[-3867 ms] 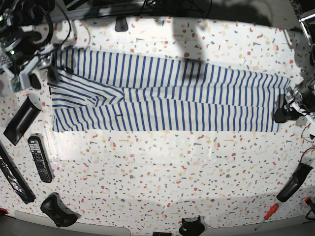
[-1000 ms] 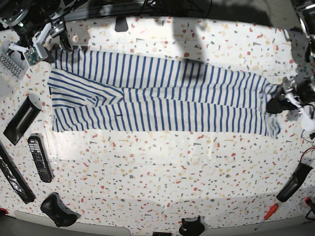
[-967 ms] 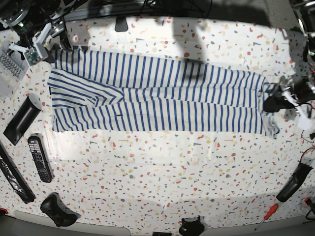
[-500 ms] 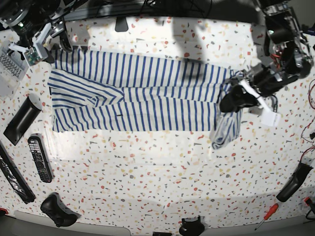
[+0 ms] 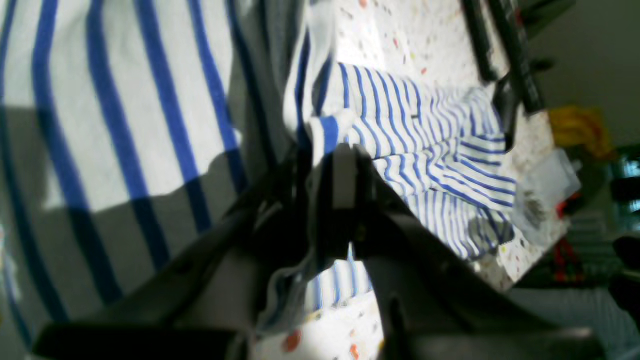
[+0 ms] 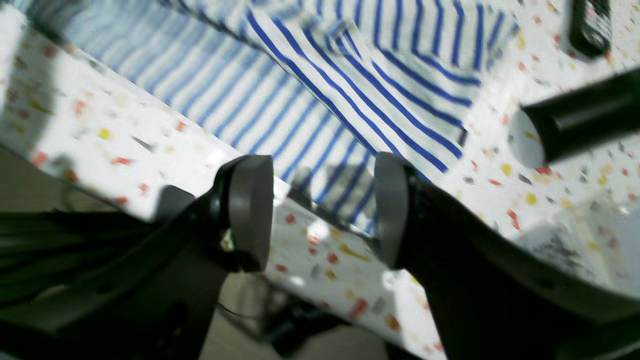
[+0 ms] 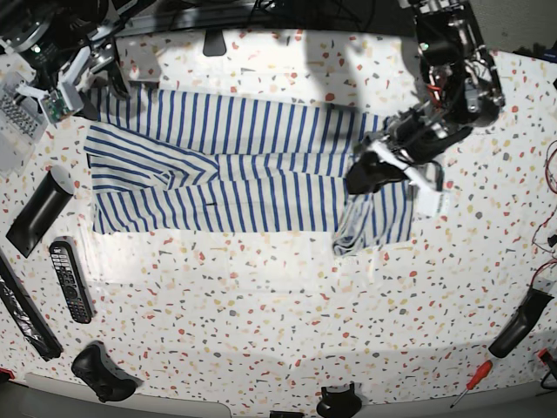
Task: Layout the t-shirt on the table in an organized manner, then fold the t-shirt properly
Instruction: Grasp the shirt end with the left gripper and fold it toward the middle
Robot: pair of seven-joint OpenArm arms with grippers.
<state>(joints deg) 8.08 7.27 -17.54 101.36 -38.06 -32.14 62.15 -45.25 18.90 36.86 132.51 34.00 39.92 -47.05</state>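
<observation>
Striped t-shirt (image 7: 244,165) hem pinched in left fingers (image 5: 345,170) above table (image 7: 287,322)

remote control (image 7: 70,281) far across from the cloth-holding end effector | red-handled screwdriver (image 7: 471,380) well below it, at near edge | black game controller (image 7: 103,373) at opposite near corner | 1 black bar (image 7: 36,215) just above remote

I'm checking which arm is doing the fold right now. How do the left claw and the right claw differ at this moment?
The left claw is shut on the t-shirt, its end lifted and draped over the middle of the table; the right claw is open and holds nothing. The left claw sits over the shirt's right-hand end, the right claw at the shirt's far corner near the table edge. Both are dark two-fingered claws.
</observation>
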